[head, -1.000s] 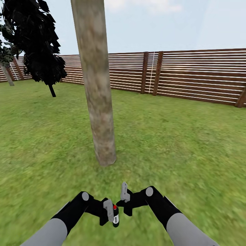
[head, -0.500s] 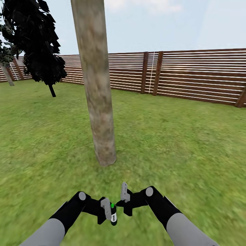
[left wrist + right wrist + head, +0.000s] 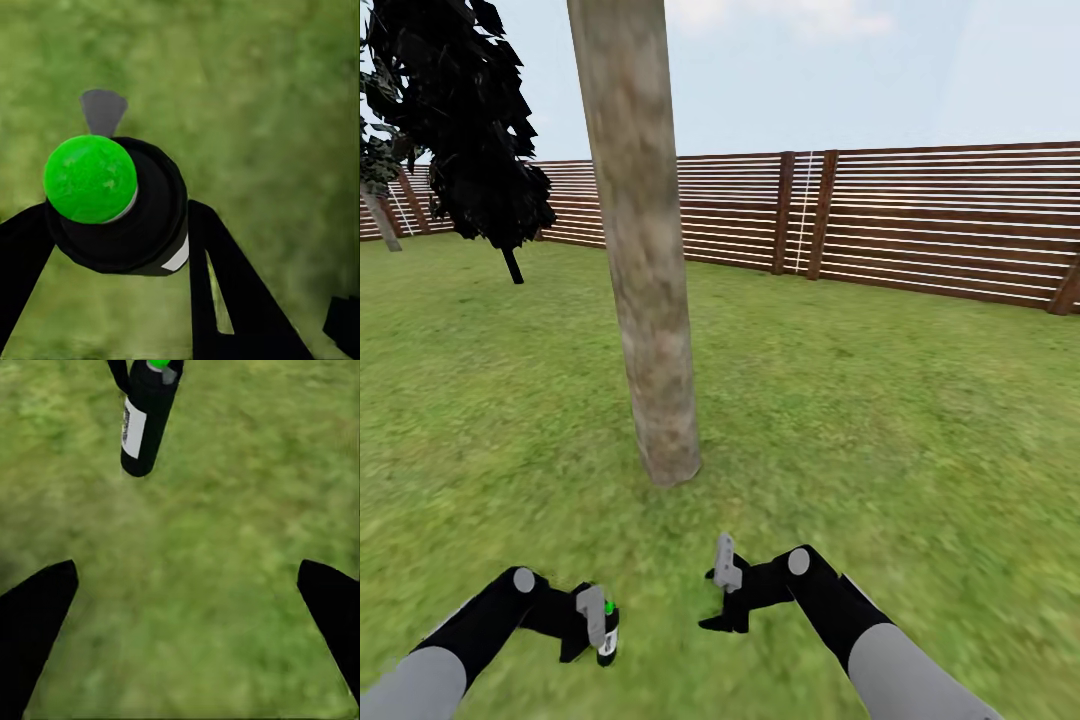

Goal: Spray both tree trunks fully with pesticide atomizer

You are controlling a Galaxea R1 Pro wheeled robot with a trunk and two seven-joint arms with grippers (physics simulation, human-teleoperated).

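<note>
Right wrist view: left pincer (image 3: 600,628) grips atomizer (image 3: 146,416), white label unreadable; right pincer (image 3: 180,637) open.

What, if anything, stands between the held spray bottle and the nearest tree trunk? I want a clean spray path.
Nothing visible does. The left pincer holds the small dark green-topped atomizer bottle low over the grass, and only open green lawn lies between it and the thick grey-beige tree trunk.
</note>
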